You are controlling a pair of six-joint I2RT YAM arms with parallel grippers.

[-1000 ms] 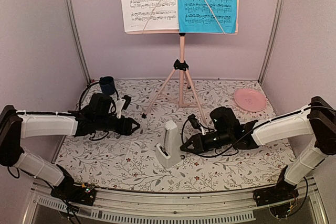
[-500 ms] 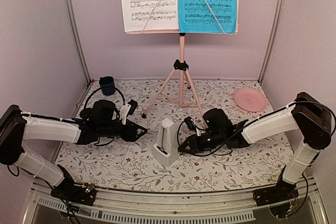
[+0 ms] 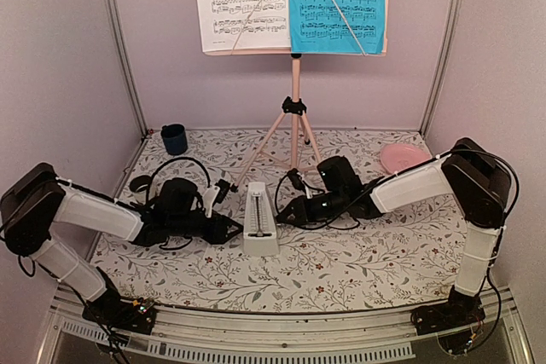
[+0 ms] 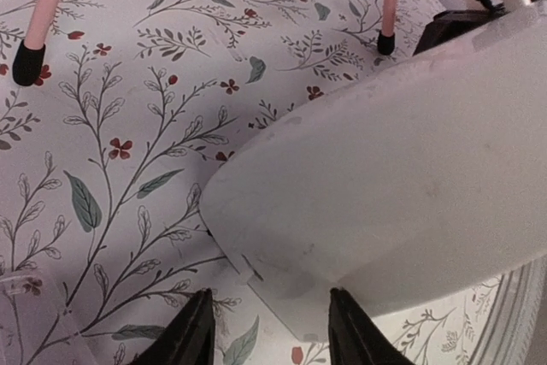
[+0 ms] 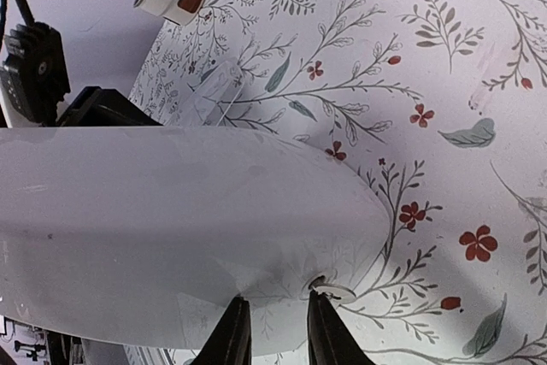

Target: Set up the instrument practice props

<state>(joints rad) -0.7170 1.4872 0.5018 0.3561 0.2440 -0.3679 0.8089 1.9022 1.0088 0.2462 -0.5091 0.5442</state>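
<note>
Centrally, below the stand [image 3: 295, 108], the metronome [image 3: 260, 221] stands upright on the table [image 3: 367, 262]; right gripper [image 5: 272, 322] is at its right side, nearly closed; left gripper [image 4: 269, 318] straddles its left corner, half spread, not yet clamped.

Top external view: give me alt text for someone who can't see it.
A white metronome stands on a floral cloth, the left gripper at its left and the right gripper at its right. Behind, a pink music stand holds a white sheet and a blue sheet, with a dark cup and pink plate nearby.
</note>
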